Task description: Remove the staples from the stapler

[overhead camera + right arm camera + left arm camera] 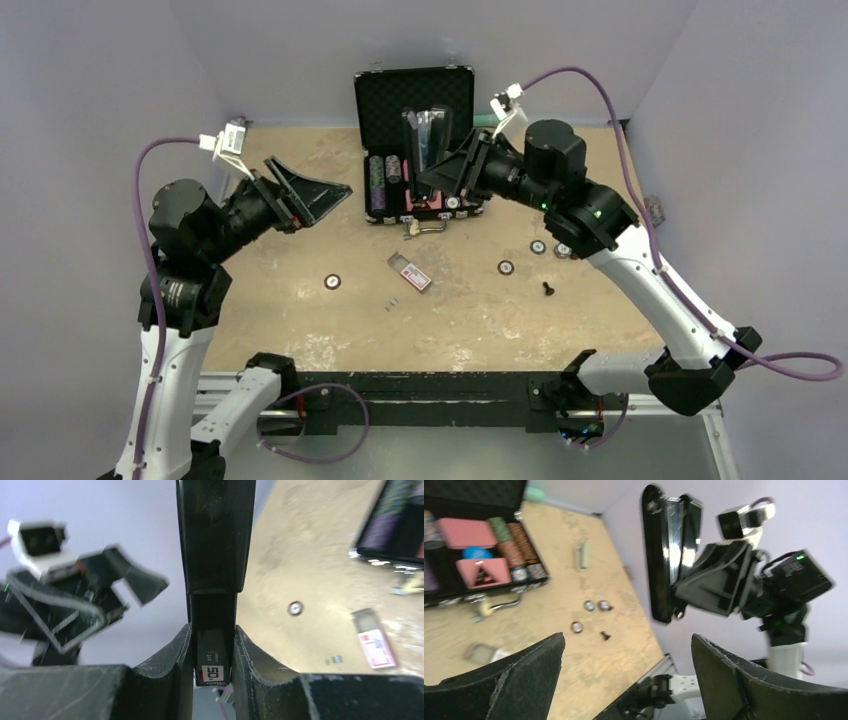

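My right gripper [438, 182] is shut on the black stapler [428, 140] and holds it upright above the table, in front of the open case. In the right wrist view the stapler [215, 540] rises between the fingers, and its labelled rear end sits at the gripper [212, 647]. The left wrist view shows the stapler [663, 555] with its hinged arm slightly parted. My left gripper [325, 203] is open and empty, facing the stapler from the left; its jaws stand wide apart [626, 677]. A tiny silvery staple strip [397, 303] lies on the table; it also shows in the right wrist view [334, 659].
A red-and-white box [411, 273] lies near the strip. An open black case [372, 95] of chips stands at the back. Small round discs [332, 282] [506, 267] [538, 246] and a black screw [548, 289] lie scattered. A pale green bar [582, 555] lies beyond the case.
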Available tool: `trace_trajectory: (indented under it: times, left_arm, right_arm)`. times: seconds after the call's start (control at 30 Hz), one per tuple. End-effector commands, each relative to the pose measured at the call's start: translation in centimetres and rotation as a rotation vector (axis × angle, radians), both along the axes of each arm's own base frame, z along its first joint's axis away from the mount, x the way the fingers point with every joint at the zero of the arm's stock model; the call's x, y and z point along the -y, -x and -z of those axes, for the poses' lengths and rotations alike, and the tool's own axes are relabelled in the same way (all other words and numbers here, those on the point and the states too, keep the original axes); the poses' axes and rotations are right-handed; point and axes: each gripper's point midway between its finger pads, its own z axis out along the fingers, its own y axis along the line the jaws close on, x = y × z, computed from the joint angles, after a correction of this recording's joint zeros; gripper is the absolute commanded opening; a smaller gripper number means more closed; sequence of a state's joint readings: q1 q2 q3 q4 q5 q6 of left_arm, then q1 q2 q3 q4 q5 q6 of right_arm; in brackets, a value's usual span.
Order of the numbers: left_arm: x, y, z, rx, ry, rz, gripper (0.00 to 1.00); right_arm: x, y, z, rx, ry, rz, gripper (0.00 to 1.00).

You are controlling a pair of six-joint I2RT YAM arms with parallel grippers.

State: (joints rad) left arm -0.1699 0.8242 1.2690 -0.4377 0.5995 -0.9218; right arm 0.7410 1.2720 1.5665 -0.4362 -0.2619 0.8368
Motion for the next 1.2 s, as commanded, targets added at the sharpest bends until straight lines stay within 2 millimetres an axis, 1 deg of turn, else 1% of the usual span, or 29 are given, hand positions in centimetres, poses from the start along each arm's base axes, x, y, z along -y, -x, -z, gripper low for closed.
trace_trajectory:
  times: [0.0, 0.1, 0.23, 0.33, 0.47, 0.5, 0.57, 0.7, 0.8, 0.87, 0.97, 1.07, 1.17]
  left_arm:
    - [-3.7, 0.5, 7.4, -0.158, -0.293, -0.159, 1.0]
    - [-5.1, 0.9, 10.0, -0.199, -0.373, -0.207, 1.0]
    - [-6.3, 1.5, 12.8, -0.244, -0.441, -0.244, 1.0]
    - [-6.7, 2.2, 14.3, -0.264, -0.474, -0.247, 1.0]
    - [-7.5, 3.1, 16.5, -0.288, -0.519, -0.256, 1.0]
    - [-7.5, 3.3, 17.0, -0.291, -0.528, -0.252, 1.0]
    - [-7.6, 3.6, 18.0, -0.296, -0.54, -0.246, 1.0]
    - [-7.7, 4.1, 19.7, -0.308, -0.552, -0.235, 1.0]
    - [-7.9, 4.5, 20.9, -0.314, -0.56, -0.24, 1.0]
    - [-8.0, 4.6, 21.6, -0.317, -0.568, -0.242, 1.0]
    - [-8.3, 4.9, 22.4, -0.323, -0.58, -0.253, 0.99]
    - [-8.2, 5.0, 22.9, -0.326, -0.57, -0.247, 0.99]
    - [-8.2, 4.8, 23.5, -0.343, -0.569, -0.255, 0.99]
  right_arm:
    - [5.3, -5.2, -1.1, 0.011, 0.049, 0.3, 0.0]
    - [8.4, -8.3, 2.5, -0.093, 0.187, 0.447, 0.0]
    - [11.9, -11.5, 7.3, -0.179, 0.355, 0.608, 0.0]
    - [14.1, -13.1, 10.6, -0.233, 0.428, 0.686, 0.0]
    - [16.5, -14.2, 14.8, -0.3, 0.523, 0.772, 0.0]
    - [16.9, -14.4, 16.3, -0.324, 0.557, 0.789, 0.0]
    - [17.0, -14.7, 19.0, -0.363, 0.602, 0.781, 0.0]
    - [16.2, -15.5, 23.7, -0.42, 0.649, 0.744, 0.0]
    - [15.9, -15.9, 26.7, -0.467, 0.69, 0.73, 0.0]
    - [15.9, -15.7, 28.5, -0.5, 0.724, 0.721, 0.0]
    - [15.0, -14.5, 31.6, -0.559, 0.75, 0.666, 0.0]
    - [14.0, -12.5, 34.7, -0.609, 0.796, 0.587, 0.0]
    - [13.1, -11.1, 36.5, -0.621, 0.833, 0.534, 0.0]
